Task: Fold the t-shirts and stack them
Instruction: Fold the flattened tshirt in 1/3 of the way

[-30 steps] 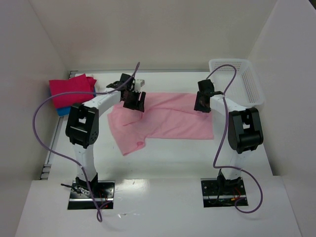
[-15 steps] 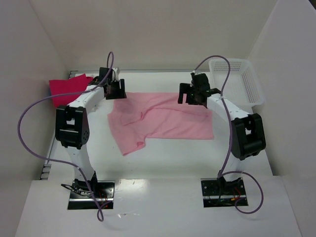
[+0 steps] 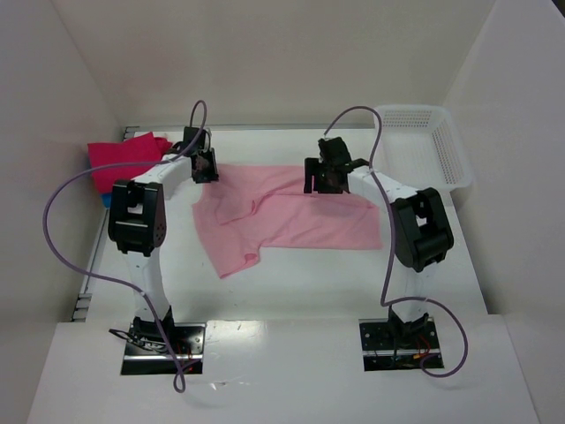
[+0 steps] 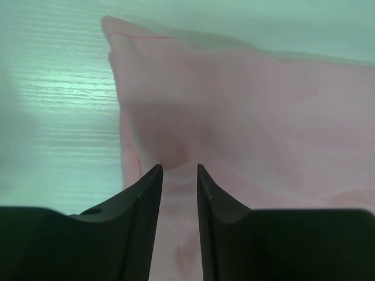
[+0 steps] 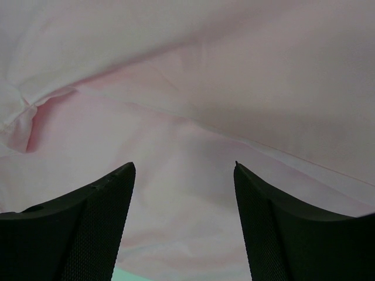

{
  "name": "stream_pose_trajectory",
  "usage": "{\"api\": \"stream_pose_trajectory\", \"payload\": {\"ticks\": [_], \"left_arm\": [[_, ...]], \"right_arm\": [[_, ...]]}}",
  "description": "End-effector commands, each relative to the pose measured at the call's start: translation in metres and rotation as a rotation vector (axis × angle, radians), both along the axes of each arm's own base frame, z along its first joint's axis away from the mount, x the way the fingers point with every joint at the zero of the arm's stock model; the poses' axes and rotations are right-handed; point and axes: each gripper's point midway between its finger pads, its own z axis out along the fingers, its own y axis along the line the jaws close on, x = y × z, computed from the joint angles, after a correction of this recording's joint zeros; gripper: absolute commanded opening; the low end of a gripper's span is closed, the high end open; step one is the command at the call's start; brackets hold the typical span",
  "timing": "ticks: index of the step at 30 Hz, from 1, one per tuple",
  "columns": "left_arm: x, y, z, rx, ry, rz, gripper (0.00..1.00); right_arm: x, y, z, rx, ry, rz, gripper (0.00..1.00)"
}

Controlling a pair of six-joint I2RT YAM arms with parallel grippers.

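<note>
A light pink t-shirt (image 3: 296, 216) lies spread out and wrinkled in the middle of the table, one sleeve pointing to the near left. My left gripper (image 3: 206, 167) is at its far left corner. In the left wrist view the gripper (image 4: 179, 167) is low over the pink cloth (image 4: 246, 105), its jaws a narrow gap apart and pinching nothing. My right gripper (image 3: 325, 176) is over the middle of the shirt. In the right wrist view it (image 5: 183, 164) is wide open just above the cloth (image 5: 187, 88). A folded magenta t-shirt (image 3: 124, 157) lies on a blue one (image 3: 108, 200) at the far left.
A white mesh basket (image 3: 425, 146) stands at the far right corner. White walls close in the table on the left, back and right. Purple cables loop above both arms.
The left gripper has moved left and back, from over the shirt to its far left corner. The right gripper has moved left over the shirt. The shirt has barely shifted.
</note>
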Motion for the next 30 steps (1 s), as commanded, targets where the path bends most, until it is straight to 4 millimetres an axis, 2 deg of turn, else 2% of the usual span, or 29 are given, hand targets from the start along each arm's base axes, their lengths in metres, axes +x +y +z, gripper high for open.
{"api": "stream_pose_trajectory", "payload": {"ticks": [1, 6, 11, 15, 19, 23, 27, 30], "left_arm": [[0.023, 0.011, 0.014, 0.002, -0.076, 0.056, 0.34], [0.038, 0.015, 0.020, -0.001, -0.106, 0.065, 0.23], [0.044, 0.017, 0.018, -0.012, -0.112, 0.066, 0.28], [0.049, 0.017, 0.012, -0.012, -0.111, 0.066, 0.29], [0.054, 0.017, -0.001, -0.011, -0.083, 0.068, 0.20], [0.051, 0.017, -0.014, -0.011, -0.039, 0.073, 0.05], [0.051, 0.021, -0.015, 0.010, -0.039, 0.089, 0.02], [0.047, 0.023, -0.022, 0.020, -0.015, 0.095, 0.01]], "right_arm": [[0.023, 0.025, 0.015, 0.032, -0.076, 0.011, 0.70], [0.028, 0.040, 0.005, 0.021, -0.070, 0.029, 0.68], [0.032, 0.052, -0.002, -0.003, -0.077, 0.049, 0.72], [0.039, 0.050, -0.006, -0.033, -0.081, 0.051, 0.72], [0.042, 0.049, -0.008, -0.072, -0.093, 0.052, 0.72], [0.046, 0.048, -0.014, -0.129, -0.089, 0.055, 0.72], [0.045, 0.048, -0.020, -0.147, -0.079, 0.072, 0.72], [0.046, 0.055, -0.017, -0.137, -0.097, 0.097, 0.72]]}}
